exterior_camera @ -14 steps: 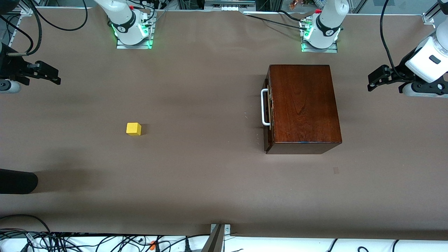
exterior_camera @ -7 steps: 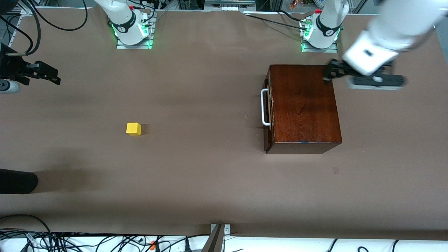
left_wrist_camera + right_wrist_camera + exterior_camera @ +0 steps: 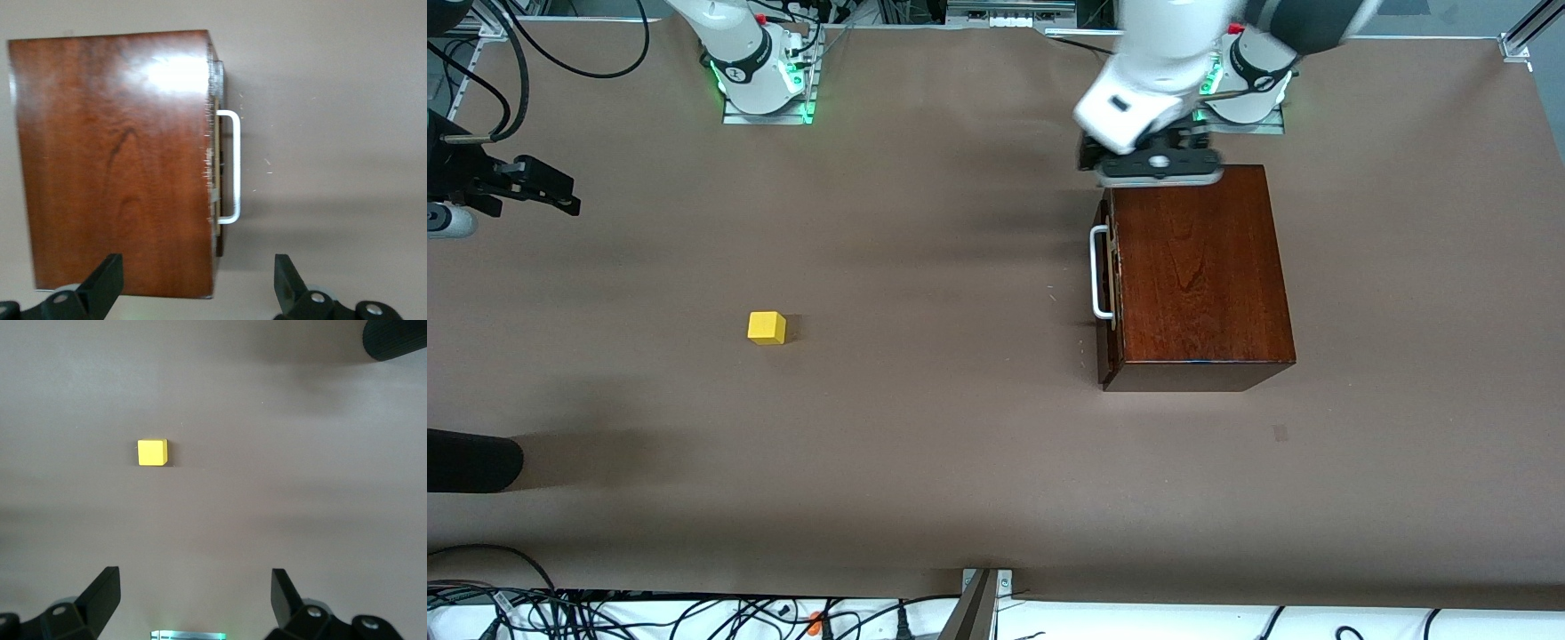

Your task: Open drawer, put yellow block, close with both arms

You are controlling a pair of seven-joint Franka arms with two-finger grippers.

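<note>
Your left gripper point(image 3: 1149, 153) hung in the air over the edge of the wooden box point(image 3: 1197, 271) that lies farthest from the front camera, its fingers point(image 3: 100, 287) spread wide with nothing between them. In the left wrist view the box filled the space under that gripper, glossy and dark, with the drawer point(image 3: 1106, 276) shut flush in its face and the white handle point(image 3: 229, 167) standing just off the front. That drawer front faced toward the right arm's end of the table point(image 3: 960, 444). Your right gripper point(image 3: 538, 187) waited up in the air at the right arm's end of the table, fingers point(image 3: 100, 593) also spread apart and empty. The yellow block point(image 3: 767, 327) sat alone on the table, well apart from the box, toward the right arm's end and slightly nearer the front camera than the handle.
</note>
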